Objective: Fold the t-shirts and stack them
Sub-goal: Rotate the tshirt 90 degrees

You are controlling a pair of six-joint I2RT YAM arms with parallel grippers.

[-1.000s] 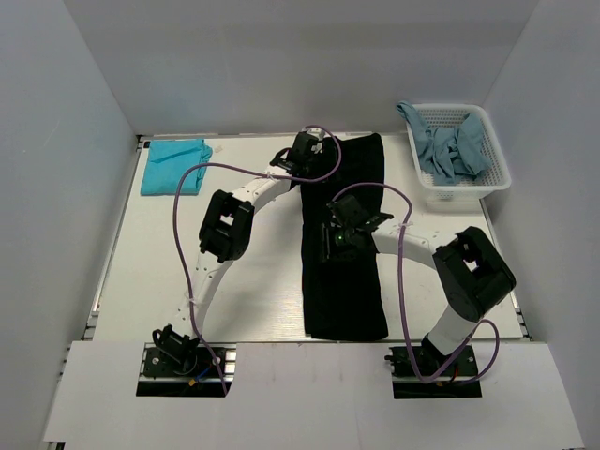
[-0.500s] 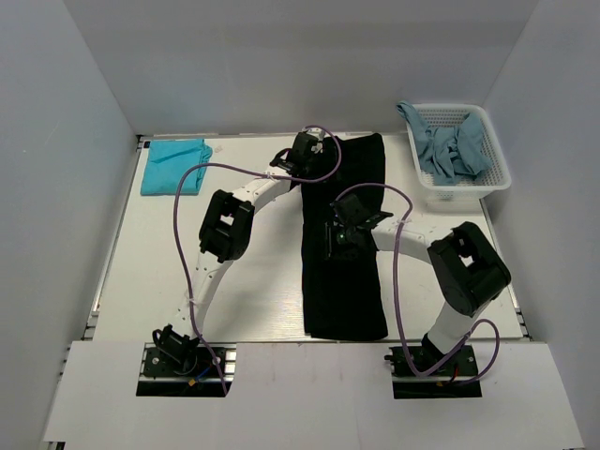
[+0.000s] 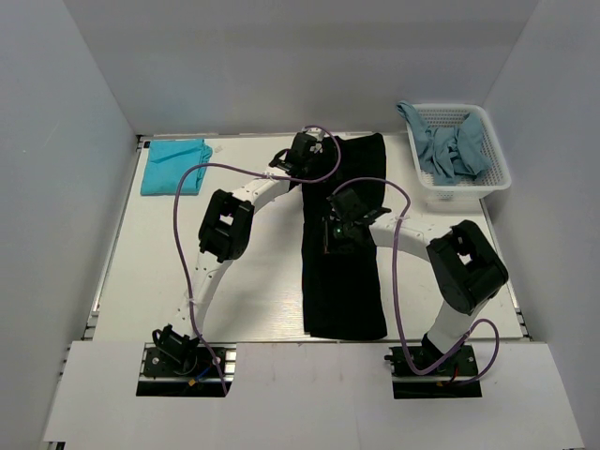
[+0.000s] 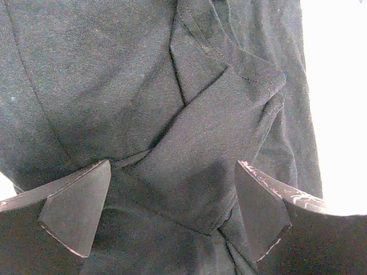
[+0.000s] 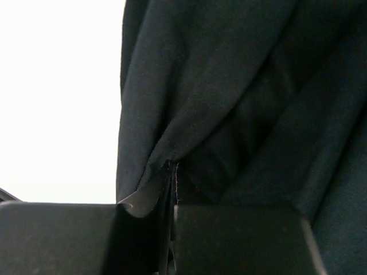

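Note:
A large black t-shirt (image 3: pixel 347 291) lies as a long narrow strip down the middle of the table. My left gripper (image 3: pixel 319 159) hovers open over its far end; in the left wrist view the fingers (image 4: pixel 80 212) straddle a hemmed fold of the black cloth (image 4: pixel 114 74), the gripper (image 4: pixel 172 172) holding nothing. My right gripper (image 3: pixel 326 242) is over the strip's left edge near its middle; in the right wrist view it (image 5: pixel 173 172) is shut on a pinch of the black cloth (image 5: pixel 241 86). A folded teal t-shirt (image 3: pixel 174 165) lies far left. Greyish-blue t-shirts (image 3: pixel 450 145) are bunched at far right.
A white mesh basket (image 3: pixel 464 192) at the far right holds the greyish-blue t-shirts, one draped over its rim. Grey walls close in the table on three sides. Purple cables loop over both arms.
My right gripper has closed on the black t-shirt's edge and shifted slightly toward the far side. The left arm has not moved.

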